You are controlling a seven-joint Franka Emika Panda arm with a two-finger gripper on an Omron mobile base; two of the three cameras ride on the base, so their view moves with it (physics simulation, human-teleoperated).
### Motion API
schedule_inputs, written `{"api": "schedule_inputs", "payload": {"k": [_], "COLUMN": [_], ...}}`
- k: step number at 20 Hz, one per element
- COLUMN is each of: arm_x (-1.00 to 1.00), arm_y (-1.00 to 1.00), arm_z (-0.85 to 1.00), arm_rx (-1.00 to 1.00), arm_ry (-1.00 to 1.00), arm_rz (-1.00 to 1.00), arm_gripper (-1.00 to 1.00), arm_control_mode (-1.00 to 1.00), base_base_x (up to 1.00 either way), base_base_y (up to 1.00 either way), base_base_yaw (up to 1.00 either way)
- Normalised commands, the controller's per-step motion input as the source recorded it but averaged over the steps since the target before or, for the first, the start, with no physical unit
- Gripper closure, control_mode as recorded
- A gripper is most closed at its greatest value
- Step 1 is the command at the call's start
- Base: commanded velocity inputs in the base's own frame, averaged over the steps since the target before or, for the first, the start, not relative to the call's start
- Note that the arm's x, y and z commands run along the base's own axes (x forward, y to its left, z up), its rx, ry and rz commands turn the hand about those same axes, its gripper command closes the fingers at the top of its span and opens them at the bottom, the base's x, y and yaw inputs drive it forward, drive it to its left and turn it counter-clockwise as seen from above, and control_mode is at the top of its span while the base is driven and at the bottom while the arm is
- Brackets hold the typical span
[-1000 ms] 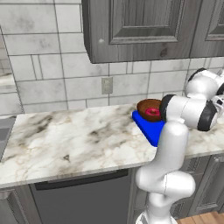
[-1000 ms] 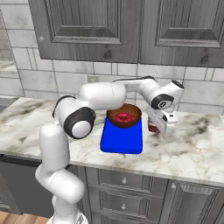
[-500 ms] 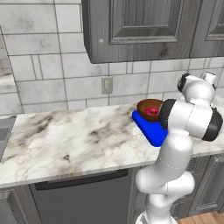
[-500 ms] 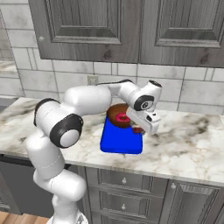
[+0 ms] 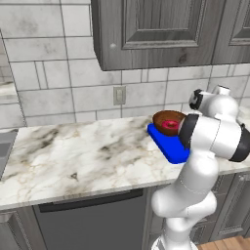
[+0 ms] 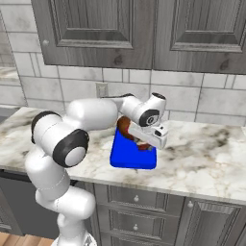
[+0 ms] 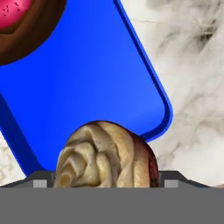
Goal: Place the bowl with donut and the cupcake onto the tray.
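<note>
Cupcake [image 7: 105,155]: pinched in jaws [image 6: 146,144], over bare blue tray [image 7: 87,83]. Bowl [image 7: 26,30] with donut [image 7: 15,11] lies at 11 o'clock.

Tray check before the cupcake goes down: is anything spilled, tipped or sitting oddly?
Only the cupcake stands out. The bowl sits level at the tray's far end with the donut inside. The cupcake is tipped on its side in the gripper over the tray's bare end. No spills on the counter.
</note>
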Motion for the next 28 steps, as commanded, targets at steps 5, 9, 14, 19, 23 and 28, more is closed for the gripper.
{"api": "schedule_inputs", "payload": {"k": [5,9,14,19,23,28], "arm_x": [0.08,0.05,0.02,0.00,0.00,0.02], "arm_y": [0.07,0.20,0.34,0.17,0.06,0.01], "arm_z": [-0.21,-0.33,-0.28,-0.22,-0.28,-0.31], "arm_rx": [0.00,0.00,0.00,0.01,0.03,0.04], "arm_ry": [-0.21,-0.08,-0.09,-0.06,-0.01,0.00], "arm_rz": [0.05,0.00,0.00,0.02,0.06,0.10], "arm_gripper": [1.00,1.00,1.00,1.00,1.00,1.00], "arm_control_mode": [-1.00,-1.00,-1.00,-1.00,-1.00,-1.00], "base_base_x": [0.00,0.00,0.00,0.00,0.00,0.00], "base_base_y": [0.00,0.00,0.00,0.00,0.00,0.00], "base_base_yaw": [0.00,0.00,0.00,0.00,0.00,0.00]}}
